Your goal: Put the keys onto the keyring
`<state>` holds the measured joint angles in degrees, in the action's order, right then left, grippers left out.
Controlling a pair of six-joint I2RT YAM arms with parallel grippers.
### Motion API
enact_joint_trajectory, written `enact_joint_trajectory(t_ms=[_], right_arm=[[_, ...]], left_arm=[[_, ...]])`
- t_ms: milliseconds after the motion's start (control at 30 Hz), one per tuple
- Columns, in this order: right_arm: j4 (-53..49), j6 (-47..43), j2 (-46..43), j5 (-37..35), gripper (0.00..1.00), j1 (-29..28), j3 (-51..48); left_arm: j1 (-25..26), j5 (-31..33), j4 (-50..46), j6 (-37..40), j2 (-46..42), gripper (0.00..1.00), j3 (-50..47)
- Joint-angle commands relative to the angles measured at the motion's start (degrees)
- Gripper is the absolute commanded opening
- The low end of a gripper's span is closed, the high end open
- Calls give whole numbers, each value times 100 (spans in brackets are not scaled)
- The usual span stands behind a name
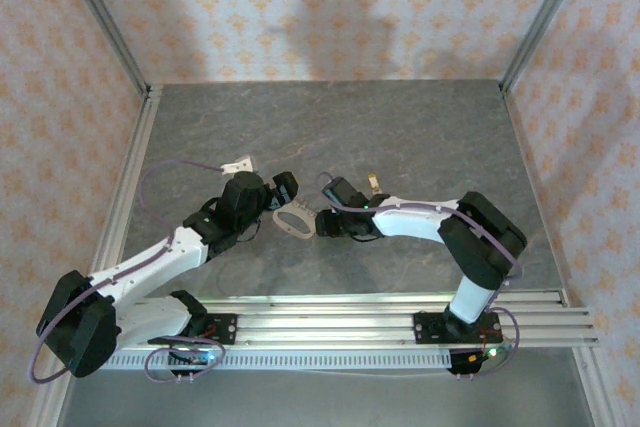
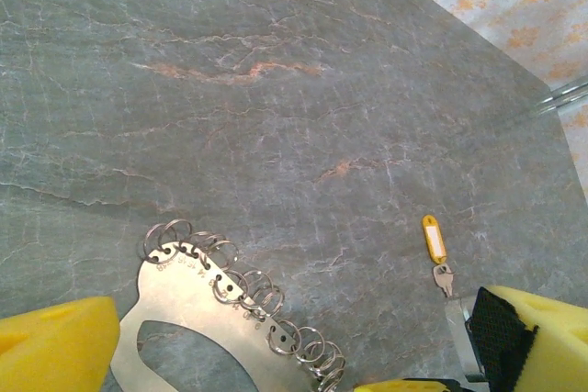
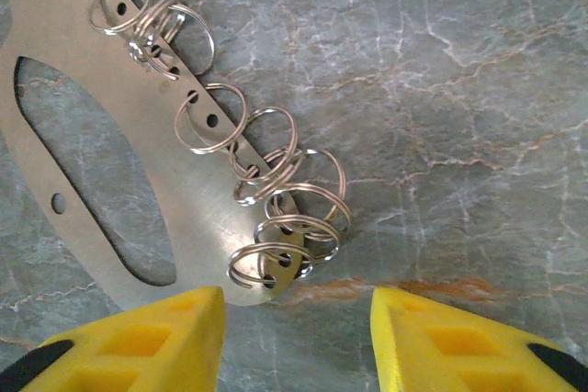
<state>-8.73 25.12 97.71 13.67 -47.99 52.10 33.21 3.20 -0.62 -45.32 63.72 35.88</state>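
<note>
The keyring (image 1: 295, 219) is a flat oval metal plate (image 2: 197, 305) with several wire split rings (image 3: 289, 218) threaded through holes along its edge. It lies on the table between both grippers. A small key (image 2: 444, 278) on a yellow tag (image 2: 433, 239) lies flat further back, and it shows as the tagged key (image 1: 372, 183) from above. My left gripper (image 1: 283, 197) is open, its yellow fingers (image 2: 55, 346) wide on either side of the plate's near part. My right gripper (image 3: 299, 341) is open just short of the plate's ringed tip, with nothing between the fingers.
A white camera mount sits on the left arm's wrist, over the grey stone-patterned table (image 1: 420, 137). Aluminium frame posts and patterned walls (image 1: 330, 7) close in the table on three sides. Rails (image 1: 350, 322) run along the near edge.
</note>
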Motion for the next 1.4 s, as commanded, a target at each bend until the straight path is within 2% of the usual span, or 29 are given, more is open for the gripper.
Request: enact_joint_trajectory(t_ms=[0,767,933,1033,1367], right_arm=[[112,81,98,48,45,-42,147],[45,23,187,122,33,-193,328],[-32,7,114,-86,34,-189,314],[-160,-34,49,-209,37,-151,295],[-178,-24,-4,-298,40,-11,192]], left_arm=[[-69,-13,62,-21,52,100,68],[-68,-48,133,-47,114,100,42],[-65,-57,126,-47,105,100,31],[-64,-57,117,-47,92,100,26],[-67,-189,183,-6,113,100,-36]])
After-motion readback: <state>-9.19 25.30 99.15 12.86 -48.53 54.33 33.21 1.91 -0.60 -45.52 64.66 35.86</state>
